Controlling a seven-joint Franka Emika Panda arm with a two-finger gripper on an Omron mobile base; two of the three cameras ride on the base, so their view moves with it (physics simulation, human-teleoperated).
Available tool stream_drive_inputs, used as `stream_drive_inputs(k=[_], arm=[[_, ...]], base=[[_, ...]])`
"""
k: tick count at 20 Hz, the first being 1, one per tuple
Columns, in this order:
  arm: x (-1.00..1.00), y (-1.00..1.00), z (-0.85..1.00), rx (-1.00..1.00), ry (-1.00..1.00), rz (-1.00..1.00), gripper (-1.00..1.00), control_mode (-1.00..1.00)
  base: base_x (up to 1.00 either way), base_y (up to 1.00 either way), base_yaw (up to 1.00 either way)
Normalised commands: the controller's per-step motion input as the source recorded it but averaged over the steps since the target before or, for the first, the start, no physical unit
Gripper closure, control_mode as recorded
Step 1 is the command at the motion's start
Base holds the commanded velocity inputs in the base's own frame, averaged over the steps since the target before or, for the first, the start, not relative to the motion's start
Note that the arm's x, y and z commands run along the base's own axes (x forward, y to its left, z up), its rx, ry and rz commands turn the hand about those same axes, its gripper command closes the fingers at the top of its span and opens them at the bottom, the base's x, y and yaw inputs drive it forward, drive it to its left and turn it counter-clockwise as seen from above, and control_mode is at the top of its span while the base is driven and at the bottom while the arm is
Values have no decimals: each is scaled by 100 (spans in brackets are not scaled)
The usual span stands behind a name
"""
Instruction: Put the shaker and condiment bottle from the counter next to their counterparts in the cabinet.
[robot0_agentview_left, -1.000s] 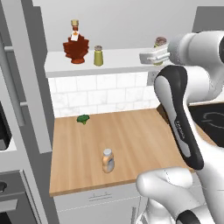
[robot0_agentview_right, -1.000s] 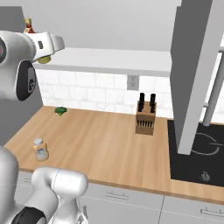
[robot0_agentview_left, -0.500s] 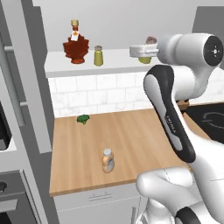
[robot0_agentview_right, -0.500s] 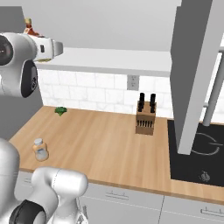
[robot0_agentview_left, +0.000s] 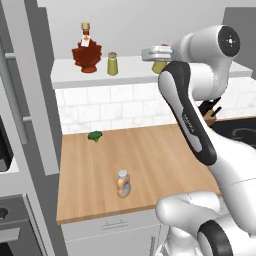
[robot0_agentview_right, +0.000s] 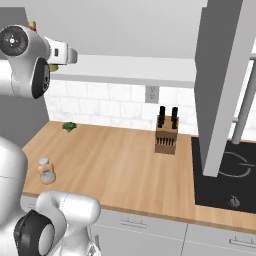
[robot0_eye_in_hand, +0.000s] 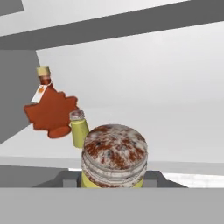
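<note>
1. The jaws (robot0_eye_in_hand: 113, 183) were pinching the shaker (robot0_eye_in_hand: 114, 156), its speckled grey cap right in front of the hand camera.
2. In the left base view the shaker (robot0_agentview_left: 159, 65) hung at shelf height, level with the white cabinet (robot0_agentview_left: 130, 70).
3. Just beyond the jaws, the second shaker (robot0_eye_in_hand: 78, 127) stood upright on the cabinet shelf (robot0_eye_in_hand: 175, 131), close beside the red maple-leaf bottle (robot0_eye_in_hand: 50, 109).
4. Far below the jaws, the condiment bottle (robot0_agentview_left: 123, 183) stood upright on the wooden surface (robot0_agentview_left: 150, 155), near its front edge.
5. A green sprig (robot0_agentview_left: 94, 135) lay near the tiled wall, and a knife block (robot0_agentview_right: 166, 136) stood well off to the other side.
</note>
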Motion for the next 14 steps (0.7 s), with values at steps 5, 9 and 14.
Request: stream_drive_inputs(k=[5, 9, 14], arm=[[7, 5, -2, 1, -1, 6, 100, -100], [20, 12, -23, 0, -8, 10, 100, -100], [26, 3, -14, -1, -6, 5, 100, -100]], base=[[0, 0, 0], [0, 0, 0], [0, 0, 0]])
